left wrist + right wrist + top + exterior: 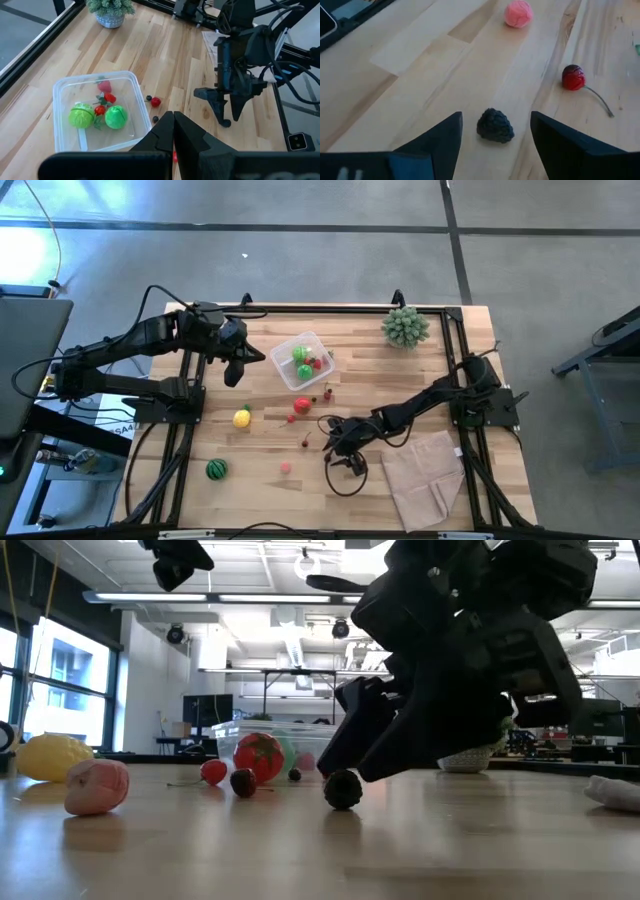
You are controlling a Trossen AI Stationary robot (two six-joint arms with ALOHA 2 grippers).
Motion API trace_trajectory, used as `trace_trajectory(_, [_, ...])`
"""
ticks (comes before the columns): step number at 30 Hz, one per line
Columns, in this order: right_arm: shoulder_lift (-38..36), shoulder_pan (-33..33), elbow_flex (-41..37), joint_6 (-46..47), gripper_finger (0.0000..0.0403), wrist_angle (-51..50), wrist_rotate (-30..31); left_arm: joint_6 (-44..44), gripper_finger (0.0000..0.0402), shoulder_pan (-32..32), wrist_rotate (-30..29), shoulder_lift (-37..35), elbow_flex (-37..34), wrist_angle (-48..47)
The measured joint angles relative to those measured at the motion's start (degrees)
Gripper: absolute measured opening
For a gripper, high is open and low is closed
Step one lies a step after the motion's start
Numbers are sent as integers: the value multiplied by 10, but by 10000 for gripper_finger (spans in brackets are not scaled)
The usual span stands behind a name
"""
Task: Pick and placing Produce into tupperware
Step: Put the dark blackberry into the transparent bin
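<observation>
- Partly done: the tub at the table's far middle already holds two green rounds and a few small red pieces.
- Still out on the wood: lemon, melon ball, tomato, a pink ball, some cherries and a dark berry.
- The right gripper is low at the table with fingers spread wide either side of the dark berry, not touching it; that looks like the next pick.
- The left gripper hangs to the left of the tub, fingers closed together and seemingly empty, though the view is tight.
- Around: a spiky plant ball at the far right and a cloth at the near right, both clear of the work.
- The left gripper beside the tub may crowd the drop.
</observation>
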Motion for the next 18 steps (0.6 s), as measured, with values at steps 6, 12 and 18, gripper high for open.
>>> trace_trajectory(6, [27,-1,16,-2,227,-4,-5,0,1,0,0,0,0,0])
trace_trajectory(12, [32,-1,29,-5,217,-14,-5,0,1,0,0,0,0,0])
trace_trajectory(18, [32,-1,29,-2,184,-26,-5,0,1,0,0,0,0,0])
